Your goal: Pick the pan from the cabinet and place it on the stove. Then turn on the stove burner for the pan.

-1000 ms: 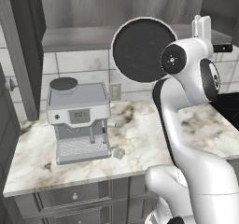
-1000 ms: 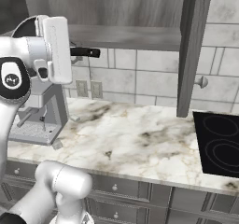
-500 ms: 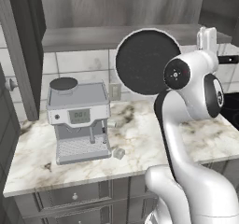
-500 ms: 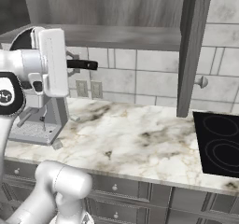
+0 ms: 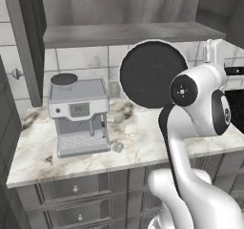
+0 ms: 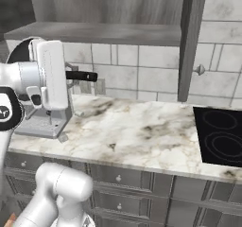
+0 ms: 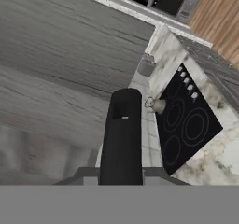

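The pan [image 5: 153, 74] hangs tilted on edge in the air below the open cabinet [image 5: 128, 32], its black inside facing the left base camera. My gripper [image 6: 70, 75] is shut on the pan's long black handle [image 6: 84, 76], which runs up the middle of the hand view [image 7: 122, 139]. The pan is above the counter, just right of the coffee machine. The stove [image 6: 221, 135], a black glass cooktop with grey rings, lies far to the right on the counter; in the hand view the stove [image 7: 186, 120] shows with its row of knobs [image 7: 189, 85].
A grey coffee machine [image 5: 78, 116] stands on the marble counter [image 6: 142, 131], with a small grey object [image 5: 117, 147] by it. The open cabinet door [image 6: 189, 41] hangs between the pan and the stove. A small grey kettle [image 7: 146, 65] sits beyond the stove. Drawers run below the counter.
The arm has lowered the pan from the cabinet's shelf height down towards the counter, still held by its handle. The gripper has stayed shut.
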Controlling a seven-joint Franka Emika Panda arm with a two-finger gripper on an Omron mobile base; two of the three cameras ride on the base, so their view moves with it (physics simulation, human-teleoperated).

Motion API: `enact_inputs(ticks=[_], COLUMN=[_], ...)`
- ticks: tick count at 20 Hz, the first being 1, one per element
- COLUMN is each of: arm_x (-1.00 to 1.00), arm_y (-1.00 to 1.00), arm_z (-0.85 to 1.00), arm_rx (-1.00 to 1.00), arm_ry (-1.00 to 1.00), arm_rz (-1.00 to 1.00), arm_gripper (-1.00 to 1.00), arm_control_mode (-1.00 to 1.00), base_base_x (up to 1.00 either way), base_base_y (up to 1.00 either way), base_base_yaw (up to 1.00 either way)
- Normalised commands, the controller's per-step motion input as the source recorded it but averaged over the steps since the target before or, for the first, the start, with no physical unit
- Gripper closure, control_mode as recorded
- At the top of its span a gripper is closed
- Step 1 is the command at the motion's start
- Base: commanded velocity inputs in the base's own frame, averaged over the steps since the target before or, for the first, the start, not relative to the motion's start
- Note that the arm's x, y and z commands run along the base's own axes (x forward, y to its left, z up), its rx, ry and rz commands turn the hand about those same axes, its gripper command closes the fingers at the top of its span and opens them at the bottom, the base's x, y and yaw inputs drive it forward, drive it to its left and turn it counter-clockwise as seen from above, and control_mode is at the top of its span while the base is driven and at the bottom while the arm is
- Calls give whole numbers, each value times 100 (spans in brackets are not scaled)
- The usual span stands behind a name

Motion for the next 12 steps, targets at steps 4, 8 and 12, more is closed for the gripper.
enact_inputs(ticks=[4, 8, 12], arm_x=[0, 0, 0], arm_y=[0, 0, 0], arm_z=[0, 0, 0], arm_rx=[0, 0, 0], arm_ry=[0, 0, 0], arm_rz=[0, 0, 0], arm_gripper=[100, 100, 100], arm_control_mode=[100, 100, 100], base_base_x=[-68, -76, -68], base_base_y=[-12, -22, -38], base_base_yaw=[-8, -9, -10])
